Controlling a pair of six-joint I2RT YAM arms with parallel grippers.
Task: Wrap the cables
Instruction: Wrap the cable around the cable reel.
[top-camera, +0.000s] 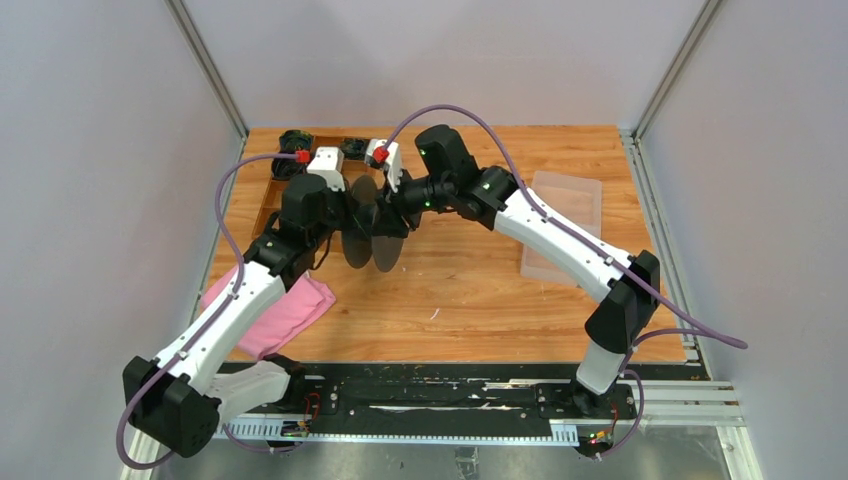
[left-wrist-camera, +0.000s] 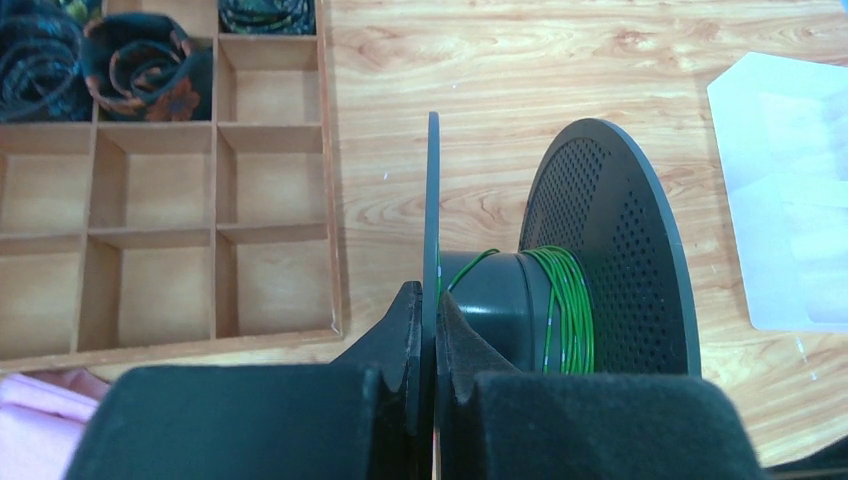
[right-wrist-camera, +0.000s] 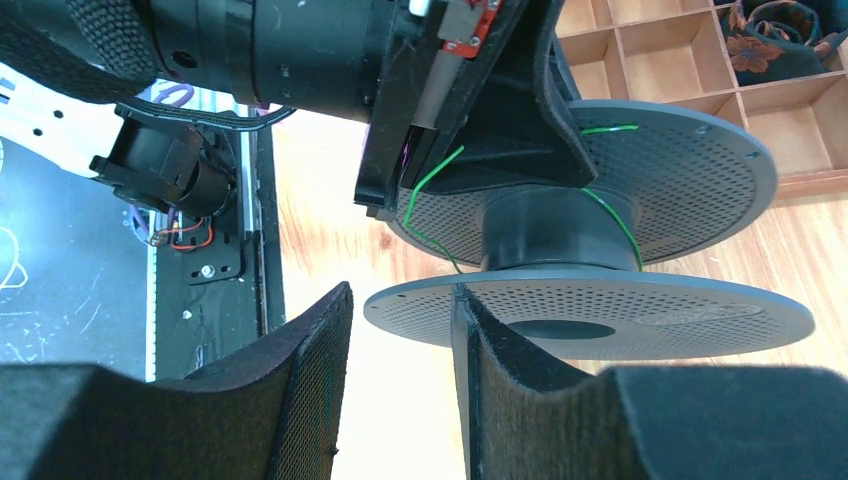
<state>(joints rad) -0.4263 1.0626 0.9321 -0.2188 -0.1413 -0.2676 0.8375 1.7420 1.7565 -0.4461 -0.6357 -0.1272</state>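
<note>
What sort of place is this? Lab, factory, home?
Probably a robot lab test cell: plain grey panel walls on aluminium posts enclose a wooden tabletop, with unrelated props, a black perforated spool of thin green wire and a wooden compartment tray.

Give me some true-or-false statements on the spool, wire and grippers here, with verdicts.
The left gripper is clamped on a flange of the spool. True.
The green wire is wound round the spool's hub. True.
The right gripper is shut. False: its jaws stand open.
The spool lies flat on one flange. False: both flanges stand on edge.
Every compartment of the wooden tray is empty. False: some hold rolled dark fabric.
</note>
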